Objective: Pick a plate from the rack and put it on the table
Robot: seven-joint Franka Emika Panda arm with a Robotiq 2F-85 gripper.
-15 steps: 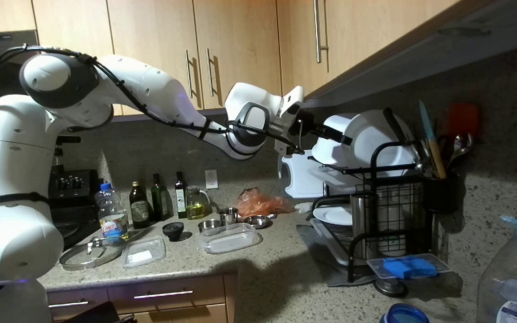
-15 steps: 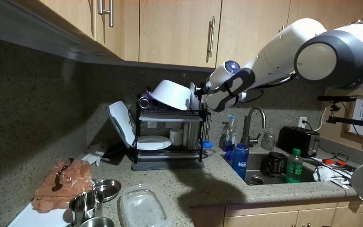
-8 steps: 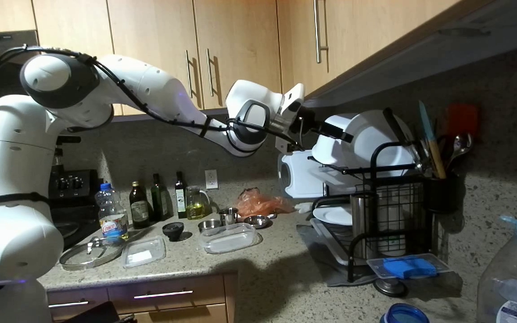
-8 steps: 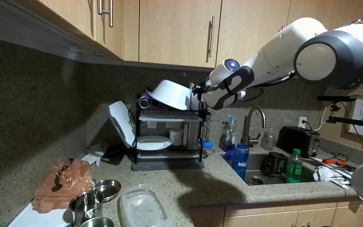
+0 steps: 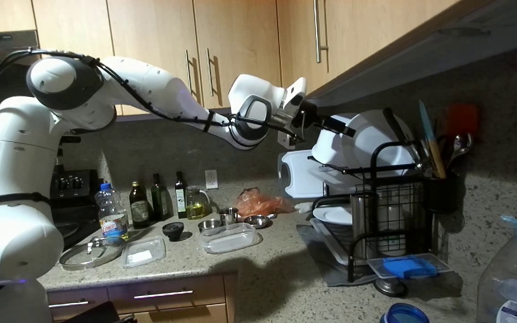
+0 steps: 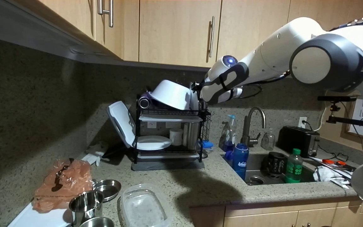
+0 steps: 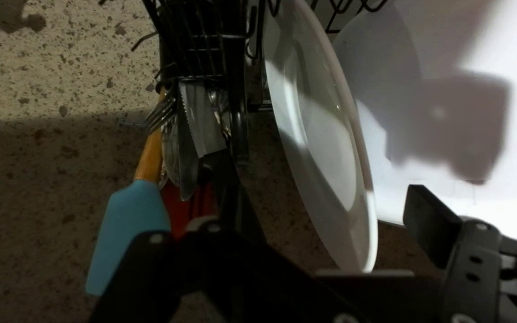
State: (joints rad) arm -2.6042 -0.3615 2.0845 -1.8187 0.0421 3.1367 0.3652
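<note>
Plate (image 7: 323,130) appears unheld between the parted jaws, which could strike the bowl (image 7: 456,107) beside them if advanced off-centre.

It's white for the plate (image 7: 330,148), white again for the bowl (image 6: 170,94), black for the rack (image 5: 388,181) and black for the gripper (image 5: 349,131), while the arm (image 6: 282,47) sports white with dark grey joints (image 6: 346,60)! Speckles all along the beige-grey counter (image 5: 276,237), pale wood tan across the cupboards (image 6: 178,34), and look at that spatula (image 7: 128,229), light blue blade on an orange-brown handle (image 7: 151,157)! And the brights: the bag (image 6: 79,181) peachy orange, the sponge (image 5: 411,268) vivid blue, the flask (image 6: 240,155) deep blue with a white logo (image 6: 242,164), the bottle (image 6: 295,168) green-capped with green dots!
</note>
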